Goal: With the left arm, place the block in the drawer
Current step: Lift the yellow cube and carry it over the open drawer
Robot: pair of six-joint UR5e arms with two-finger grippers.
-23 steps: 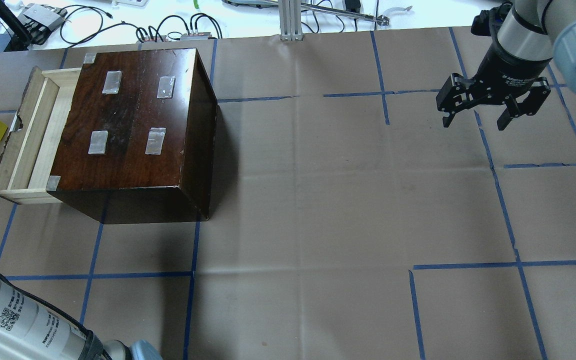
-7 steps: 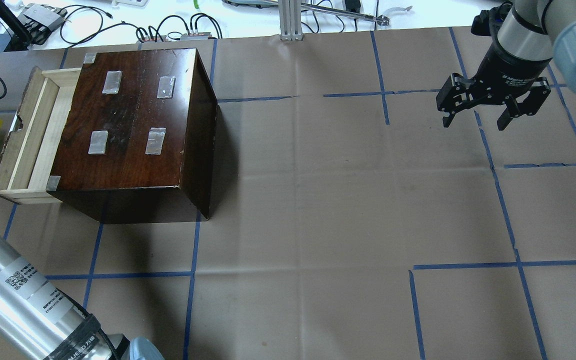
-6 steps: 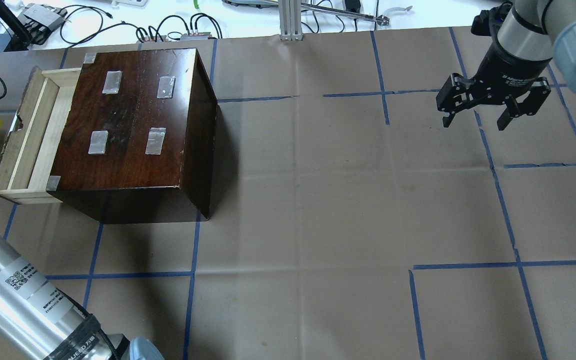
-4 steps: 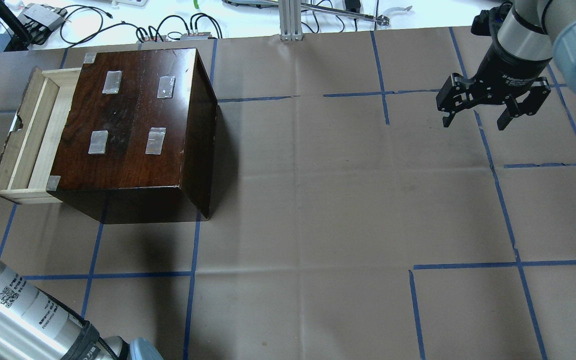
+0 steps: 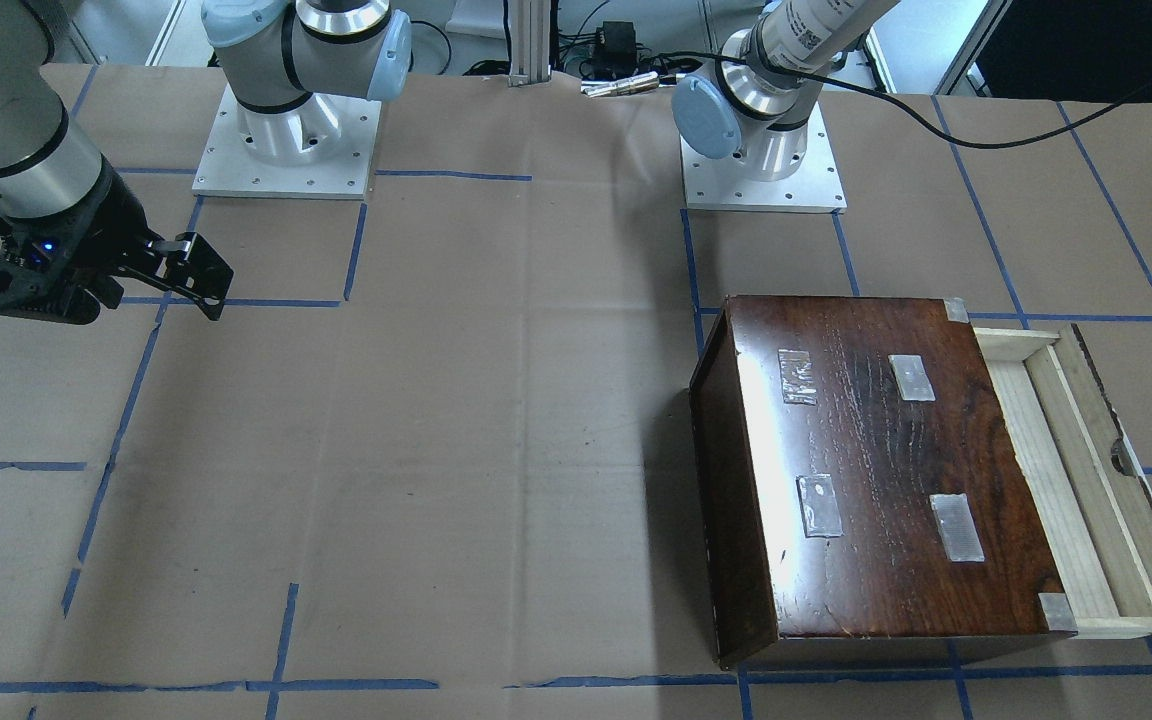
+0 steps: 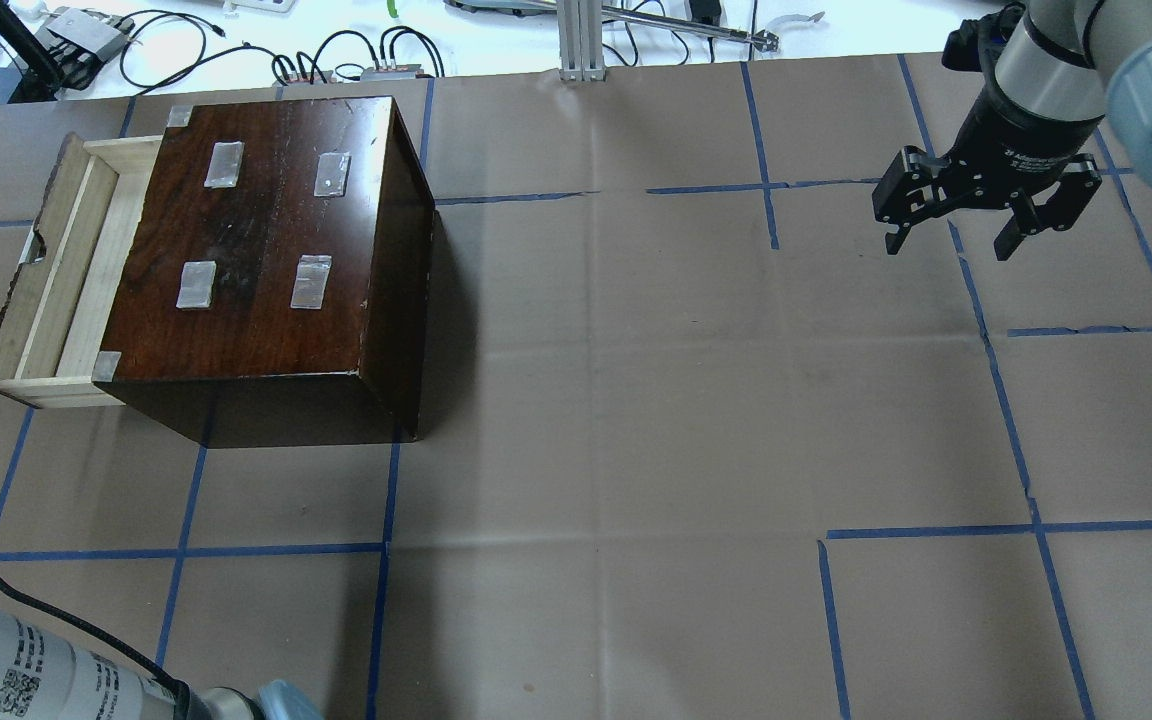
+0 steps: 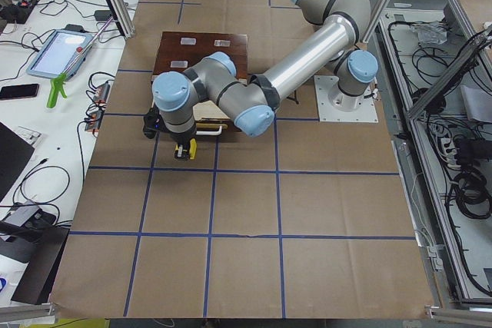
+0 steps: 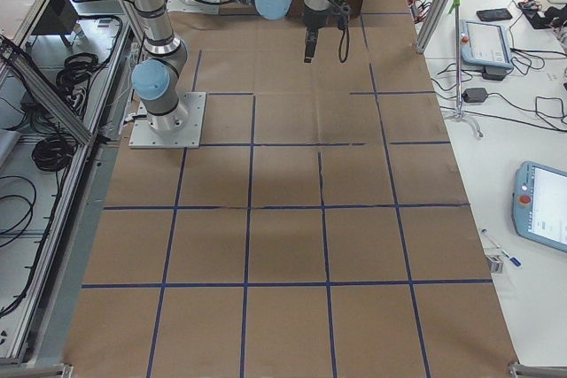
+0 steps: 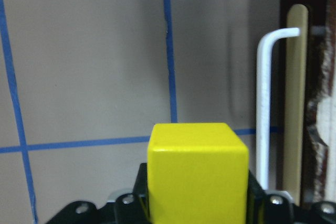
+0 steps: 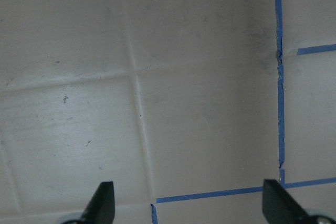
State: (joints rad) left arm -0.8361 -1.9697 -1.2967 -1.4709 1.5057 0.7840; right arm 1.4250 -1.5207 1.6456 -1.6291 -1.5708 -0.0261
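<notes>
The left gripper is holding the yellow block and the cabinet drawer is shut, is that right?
Not quite. The drawer is pulled open, not shut, as the overhead exterior view shows. The left gripper does hold the yellow block.

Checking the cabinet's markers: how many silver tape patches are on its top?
6: four patches across the middle, two on the corners beside the drawer. None looks hidden.

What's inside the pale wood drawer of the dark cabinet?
Pulled-out part of the pale wood drawer shows bare boards. Its back part is covered by the dark-brown cabinet top. The yellow cube is outside, in the left gripper.
</notes>
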